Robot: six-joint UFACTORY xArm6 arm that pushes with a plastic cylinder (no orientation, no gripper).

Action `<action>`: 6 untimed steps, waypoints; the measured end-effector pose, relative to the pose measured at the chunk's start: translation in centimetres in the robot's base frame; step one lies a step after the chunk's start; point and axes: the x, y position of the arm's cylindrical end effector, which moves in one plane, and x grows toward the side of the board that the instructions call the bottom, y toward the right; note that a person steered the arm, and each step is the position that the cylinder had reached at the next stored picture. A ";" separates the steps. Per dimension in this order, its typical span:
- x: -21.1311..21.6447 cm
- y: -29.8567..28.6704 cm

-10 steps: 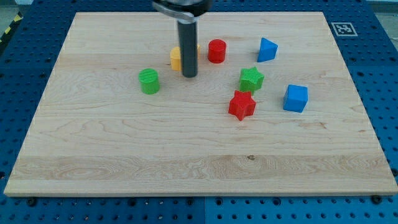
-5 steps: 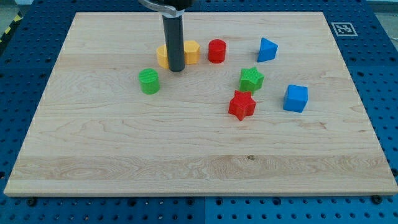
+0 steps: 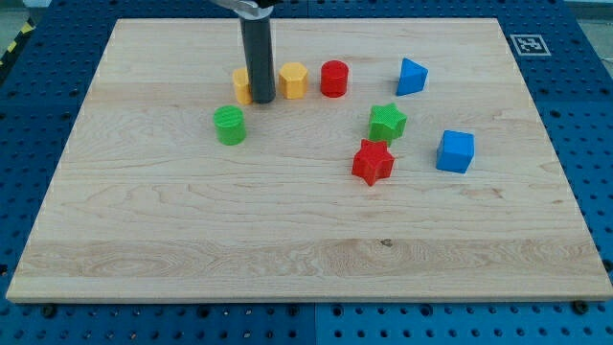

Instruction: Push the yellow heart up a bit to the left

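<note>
Near the view's top, left of centre on the worktop [image 3: 172, 230], my tip [image 3: 261, 100] stands against the right side of the yellow heart [image 3: 241, 85]. Rod hides most of the heart; only its left part shows, so contact looks likely but the exact touch pt is covered.

Claw state: n/a, the arm carries no claw, only the straight dark rod [image 3: 257, 53], which enters from the view's top edge and stands approx. upright.

Block layout, ref. to tip:
- Yellow hexagon block [image 3: 293, 80]: just right of the rod, apart from the heart, rod between the two.
- Red cylinder [image 3: 333, 78]: right of the hexagon, near it, not touching.
- Blue triangular block [image 3: 411, 77]: further right, same row, well apart from the red cylinder.
- Green cylinder [image 3: 229, 126]: below the heart, slightly to the view's left, near but apart.
- Green star [image 3: 387, 122]: right of centre, below the top row.
- Red star [image 3: 373, 162]: just below the green star, very close; cannot tell if they touch.
- Blue cube [image 3: 456, 151]: right of both stars, apart.
</note>
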 end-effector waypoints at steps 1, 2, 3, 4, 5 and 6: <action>0.0 -1.2; 0.0 -1.2; 0.9 -1.6; 2.6 -2.8; 2.9 -4.6; 2.9 -4.5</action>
